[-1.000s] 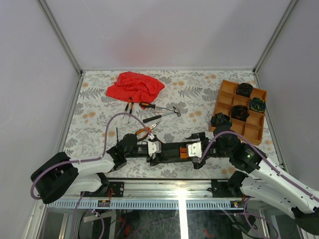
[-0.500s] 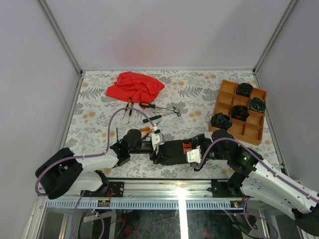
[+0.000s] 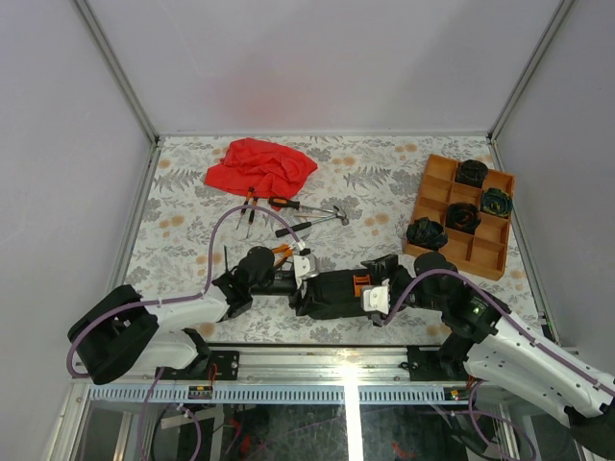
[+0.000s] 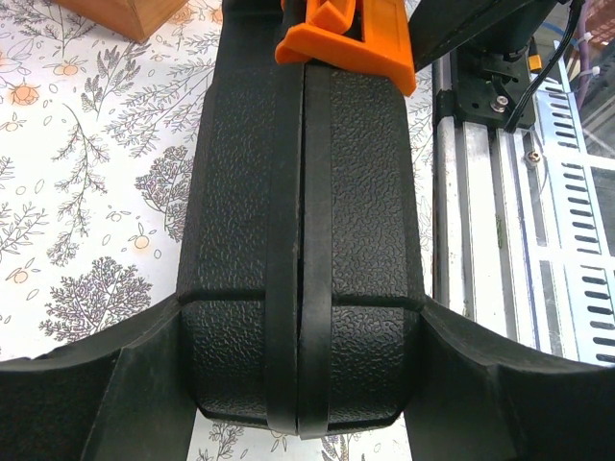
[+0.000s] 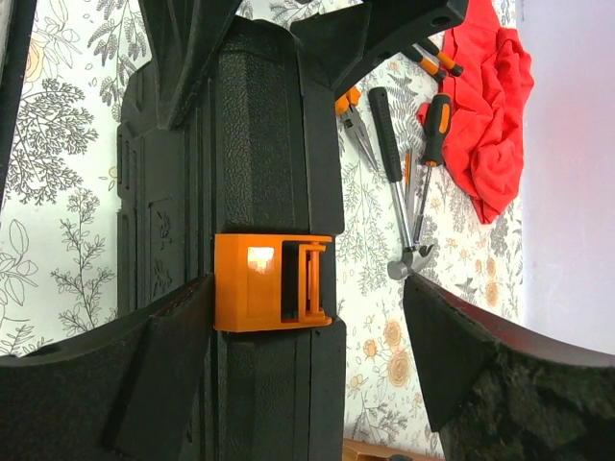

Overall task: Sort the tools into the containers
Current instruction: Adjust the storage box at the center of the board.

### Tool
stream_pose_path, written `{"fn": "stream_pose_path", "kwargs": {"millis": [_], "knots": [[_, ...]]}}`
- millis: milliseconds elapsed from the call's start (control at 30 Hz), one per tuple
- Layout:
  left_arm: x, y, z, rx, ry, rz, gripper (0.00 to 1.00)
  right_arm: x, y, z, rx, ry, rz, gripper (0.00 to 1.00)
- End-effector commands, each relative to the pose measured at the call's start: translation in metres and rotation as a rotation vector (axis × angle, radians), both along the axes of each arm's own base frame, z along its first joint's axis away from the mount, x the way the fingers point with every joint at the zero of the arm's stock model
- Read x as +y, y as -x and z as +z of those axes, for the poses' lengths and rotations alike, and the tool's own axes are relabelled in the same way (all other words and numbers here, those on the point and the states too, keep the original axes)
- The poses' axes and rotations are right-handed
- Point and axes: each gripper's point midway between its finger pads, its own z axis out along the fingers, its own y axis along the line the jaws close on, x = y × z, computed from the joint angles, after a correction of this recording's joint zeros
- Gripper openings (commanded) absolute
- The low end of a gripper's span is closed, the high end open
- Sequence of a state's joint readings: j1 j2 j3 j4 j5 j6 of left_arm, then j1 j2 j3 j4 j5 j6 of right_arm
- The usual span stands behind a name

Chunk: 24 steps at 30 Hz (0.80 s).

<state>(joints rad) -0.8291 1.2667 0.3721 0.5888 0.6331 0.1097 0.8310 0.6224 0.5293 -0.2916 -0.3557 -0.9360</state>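
Observation:
The black ribbed tool case stands on its edge near the table's front, its orange latch facing up. My left gripper is shut on the case's left end; in the left wrist view both fingers press the case. My right gripper is open at the latch end: in the right wrist view one finger touches the case beside the latch, and the other stands clear. A hammer, screwdrivers and pliers lie behind the case.
The orange tray stands at the right with three dark coiled bundles in its compartments; another bundle sits at its near left corner. The red cloth lies at the back left. The metal rail runs close to the case.
The left gripper turned a little with the case's end. The right gripper turned a little, and the orange latch stayed in sight from above.

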Motion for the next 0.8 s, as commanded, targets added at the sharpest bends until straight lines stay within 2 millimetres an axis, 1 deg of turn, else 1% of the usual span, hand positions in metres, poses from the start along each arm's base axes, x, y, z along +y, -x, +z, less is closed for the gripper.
{"fn": "stream_pose_path", "kwargs": {"millis": [0,100,233,367,567,767], "knots": [[-0.003,0.002,0.008,-0.032,0.005,-0.042,0.18,0.008,-0.014,0.054,-0.102,-0.142,-0.048,0.84],[-0.002,0.002,0.007,-0.035,0.0,-0.045,0.17,0.007,-0.021,0.061,-0.115,-0.162,-0.085,0.83],[-0.001,0.004,0.006,-0.039,-0.002,-0.046,0.17,0.004,-0.033,0.063,-0.127,-0.164,-0.151,0.82],[0.0,0.004,0.004,-0.043,-0.007,-0.047,0.17,0.006,-0.034,0.072,-0.128,-0.174,-0.146,0.82],[0.0,0.003,0.0,-0.046,-0.021,-0.049,0.17,0.005,-0.032,0.093,-0.148,-0.208,-0.146,0.82],[0.0,0.002,-0.002,-0.046,-0.029,-0.049,0.17,0.001,-0.039,0.102,-0.181,-0.213,-0.185,0.82]]}}
